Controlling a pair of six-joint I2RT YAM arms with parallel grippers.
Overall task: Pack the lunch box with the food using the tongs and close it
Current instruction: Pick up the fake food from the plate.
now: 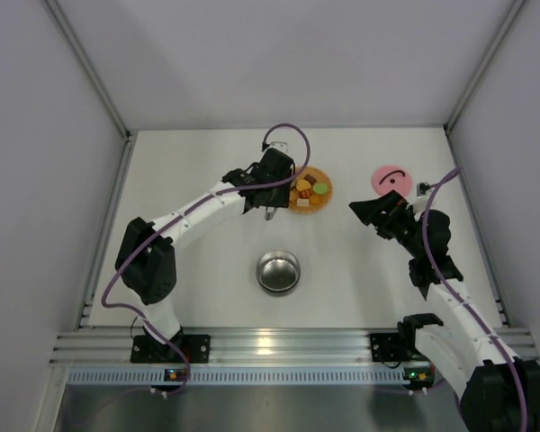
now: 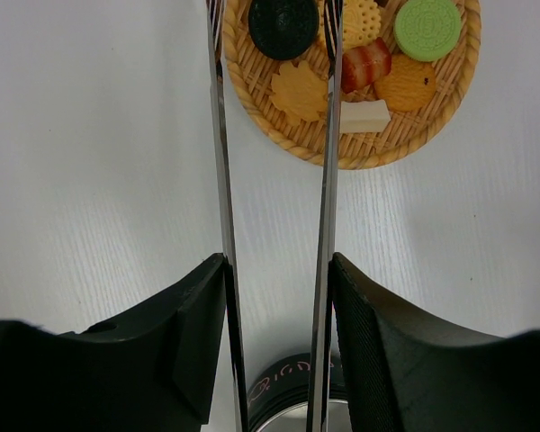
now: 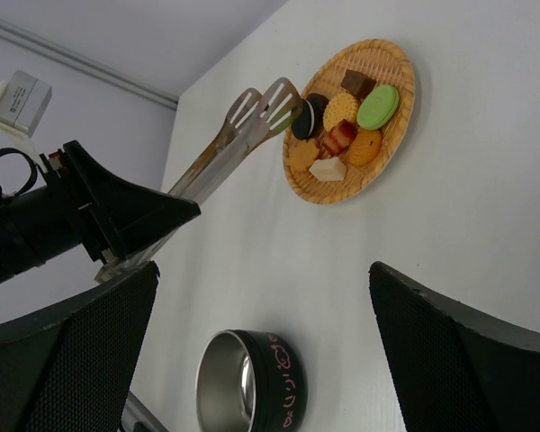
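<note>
My left gripper (image 2: 277, 261) is shut on the tongs (image 2: 218, 135), pressing the two silver arms from outside. The arms stand apart, and their tips straddle a black round cookie (image 2: 283, 27) on the woven plate (image 2: 387, 148). The rest of the food (image 1: 310, 191) lies on that plate: a green round (image 2: 427, 27), yellow and orange cookies, a red-brown piece and a white piece. The lunch box (image 1: 278, 272), steel inside and black outside, stands open near the middle front. Its pink lid (image 1: 392, 178) lies at the back right. My right gripper (image 1: 364, 211) is open with nothing in it, near the lid.
The woven plate (image 1: 310, 190) sits behind the lunch box (image 3: 247, 382). White walls enclose the table on three sides. An aluminium rail (image 1: 279, 346) with both arm bases runs along the near edge.
</note>
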